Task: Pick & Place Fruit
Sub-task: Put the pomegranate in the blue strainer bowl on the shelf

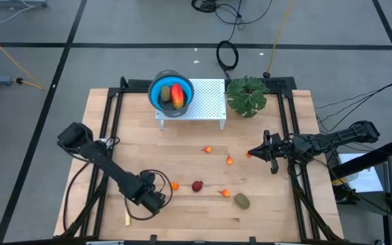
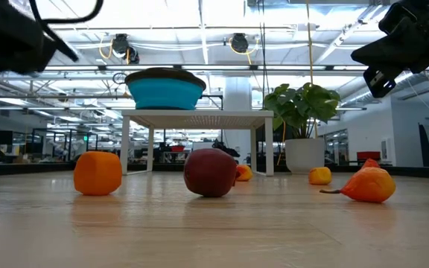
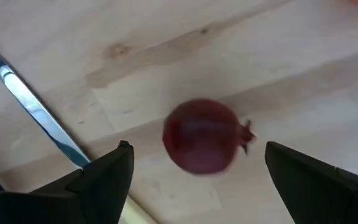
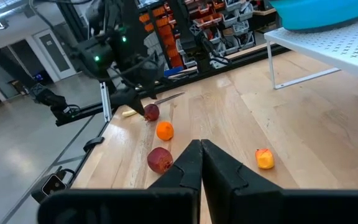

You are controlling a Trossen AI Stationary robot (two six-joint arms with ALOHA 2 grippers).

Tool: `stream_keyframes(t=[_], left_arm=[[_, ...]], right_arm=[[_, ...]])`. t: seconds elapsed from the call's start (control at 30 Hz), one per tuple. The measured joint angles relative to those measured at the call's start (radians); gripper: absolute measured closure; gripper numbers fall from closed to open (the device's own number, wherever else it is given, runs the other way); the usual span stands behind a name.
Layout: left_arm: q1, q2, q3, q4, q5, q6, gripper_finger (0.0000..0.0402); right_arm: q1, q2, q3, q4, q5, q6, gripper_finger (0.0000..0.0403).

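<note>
My left gripper (image 3: 199,152) (image 1: 152,198) points down near the table's front edge, open. Its fingers stand either side of a dark red ball (image 3: 201,144) (image 4: 151,112) that lies on the wood, with a clear gap on both sides. Nearby on the table lie an orange fruit (image 1: 174,185), a second dark red ball (image 1: 197,186), a small orange piece (image 1: 224,193) and an olive-brown oval (image 1: 241,201). A red-orange-yellow piece (image 1: 177,94) and an olive one lie in the blue bowl (image 1: 160,95). My right gripper (image 4: 201,149) (image 1: 252,154) waits shut at the right, held level above the table.
The bowl stands on a white perforated stand (image 1: 206,102) at the back, beside a leafy plant (image 1: 247,95). A knife (image 3: 36,112) lies close to the left gripper. More small orange pieces (image 1: 207,149) (image 1: 229,160) lie mid-table.
</note>
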Motion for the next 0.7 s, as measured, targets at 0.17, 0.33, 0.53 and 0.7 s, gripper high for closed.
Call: stream_keyframes(t=[0.17,0.33,0.53,0.7], left_arm=[[-0.001,0.035,0.0,0.065,-0.011,0.031,0.0051],[0.0,0.06,0.0,0.089,-0.026,0.062,0.0063],[0.003,0.084,0.0,0.092,-0.026,0.076,0.0068],[0.007,0.085,0.0,0.093,-0.043,0.076,0.0067]], right_arm=[[0.0,0.0,0.0,0.0,0.0,-0.004,0.0403],[0.0,0.0,0.0,0.0,0.0,-0.004,0.0403],[0.0,0.0,0.0,0.0,0.0,-0.004,0.0403],[0.0,0.0,0.0,0.0,0.0,-0.004,0.0403]])
